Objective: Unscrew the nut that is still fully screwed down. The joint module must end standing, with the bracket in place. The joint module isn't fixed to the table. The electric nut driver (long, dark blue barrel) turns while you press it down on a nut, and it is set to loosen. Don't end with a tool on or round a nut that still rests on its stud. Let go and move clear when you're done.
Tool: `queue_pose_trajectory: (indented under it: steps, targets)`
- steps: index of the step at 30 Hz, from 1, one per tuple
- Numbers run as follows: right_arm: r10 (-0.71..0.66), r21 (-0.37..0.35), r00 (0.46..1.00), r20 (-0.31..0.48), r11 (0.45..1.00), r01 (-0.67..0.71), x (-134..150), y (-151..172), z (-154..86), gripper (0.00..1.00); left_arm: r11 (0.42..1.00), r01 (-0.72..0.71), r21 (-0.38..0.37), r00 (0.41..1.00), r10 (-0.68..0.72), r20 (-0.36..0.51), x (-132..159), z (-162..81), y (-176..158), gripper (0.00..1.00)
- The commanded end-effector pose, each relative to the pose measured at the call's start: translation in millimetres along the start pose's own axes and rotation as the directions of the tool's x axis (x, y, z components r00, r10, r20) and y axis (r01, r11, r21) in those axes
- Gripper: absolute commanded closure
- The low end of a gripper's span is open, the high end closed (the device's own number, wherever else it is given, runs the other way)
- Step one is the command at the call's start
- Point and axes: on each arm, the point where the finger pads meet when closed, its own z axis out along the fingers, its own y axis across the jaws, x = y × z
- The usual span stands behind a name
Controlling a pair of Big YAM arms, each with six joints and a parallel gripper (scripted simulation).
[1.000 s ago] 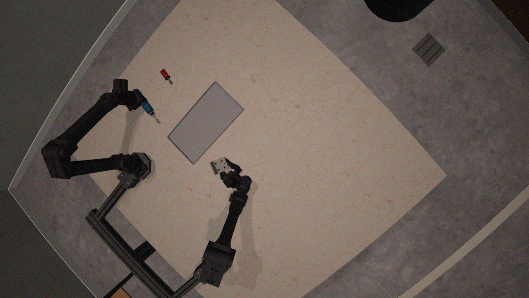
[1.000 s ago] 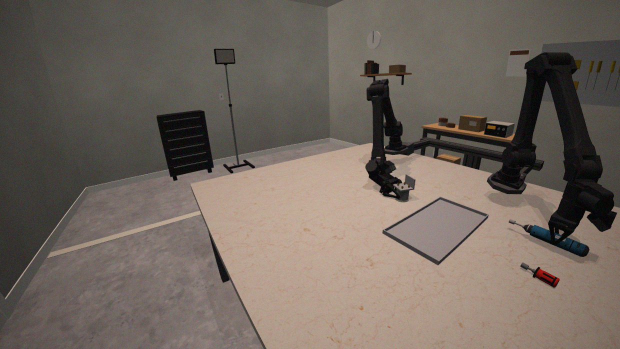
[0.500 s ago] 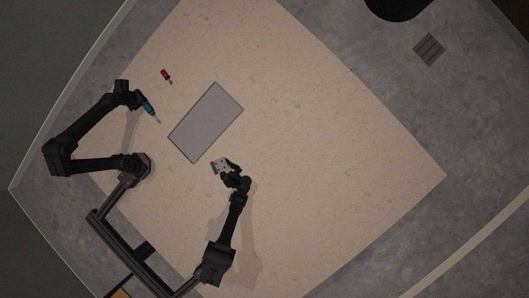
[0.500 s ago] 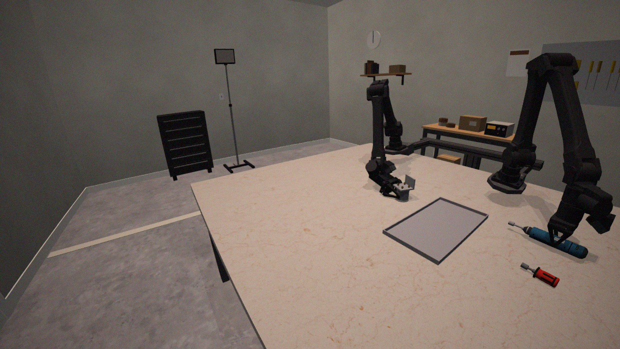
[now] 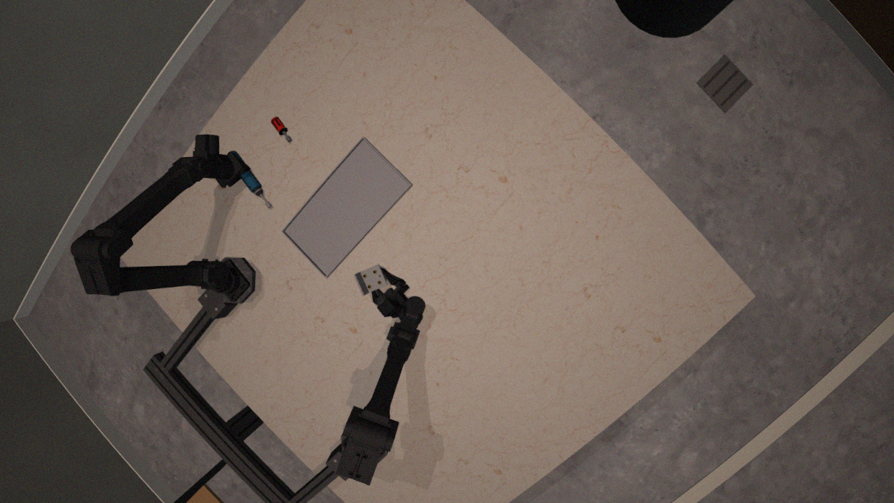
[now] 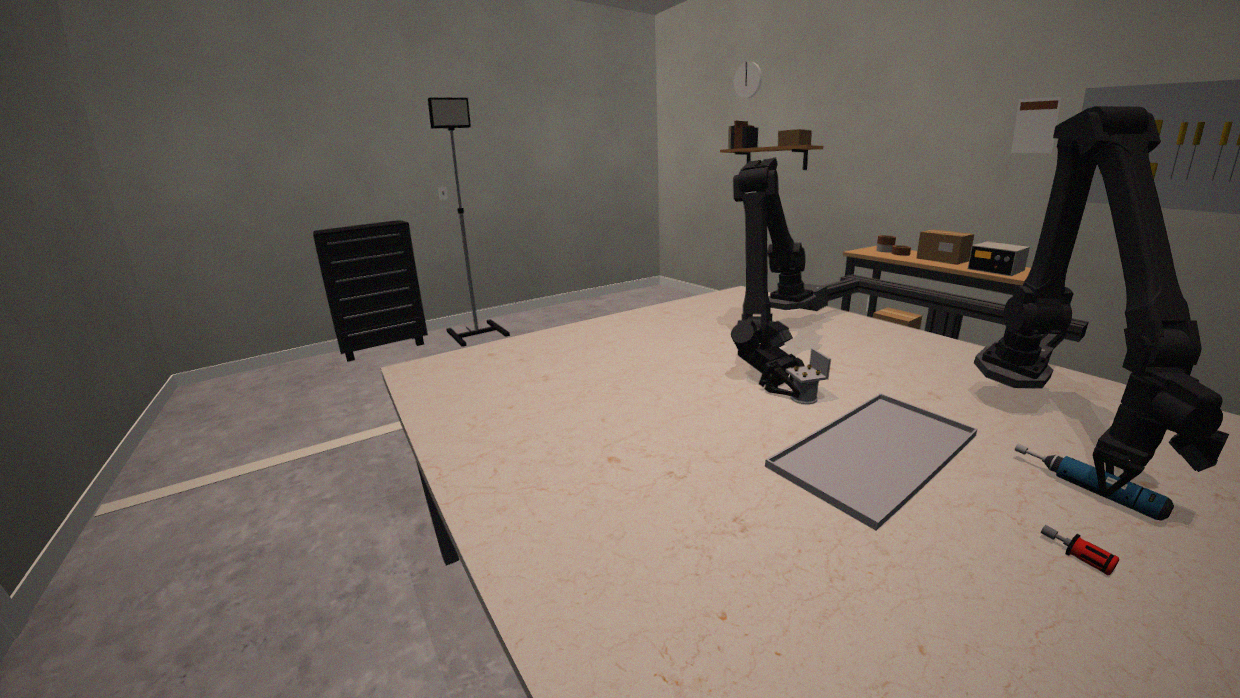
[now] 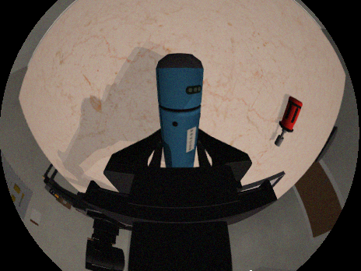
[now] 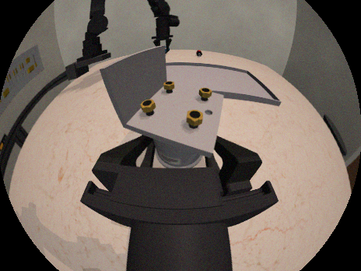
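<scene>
Big pale marbled table, two black arms over it. Left arm is folded high, reaching down near the hand nut driver; right arm reaches low to the joint module.

Shallow grey tray lies flat between the two work spots.

Electric nut driver, blue barrel — gripped by the left gripper, fingers closed on both sides. It is held roughly level, socket end toward the tray side, well apart from the nuts.

Joint module stands upright on the table near a tray corner. Right gripper is closed around its round body, low down; the exact pad contact is partly hidden under the bracket.

Bracket is in place on top, L-shaped, one plate flat and one wall standing up. Small hole in the flat plate.

Red hand nut driver lies on the table near the blue one, touching neither gripper.

Smallest: four brass nuts, all on studs at the bracket plate. Can't tell which is fully down.
</scene>
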Motion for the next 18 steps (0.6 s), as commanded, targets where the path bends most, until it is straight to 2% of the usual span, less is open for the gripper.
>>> queue_pose_trajectory:
  steps: [1,13,14,18]
  targets:
    - [-0.022,0.008,1.000,0.012,1.000,0.022,-8,-6,2,0.41,1.000,0.007,-0.006,1.000,-0.007,-0.006,5,5,0,0.58]
    - [-0.022,0.008,1.000,0.012,1.000,0.022,-8,-6,2,0.41,1.000,0.003,0.009,1.000,-0.003,0.013,-5,-2,-5,0.58]
    - [-0.022,0.008,1.000,0.012,1.000,0.022,-8,-6,2,0.41,1.000,0.006,-0.005,1.000,-0.006,-0.005,5,6,0,0.58]
    - [-0.022,0.008,1.000,0.012,1.000,0.022,-8,-6,2,0.41,1.000,0.006,-0.013,1.000,-0.006,-0.014,8,8,3,0.58]
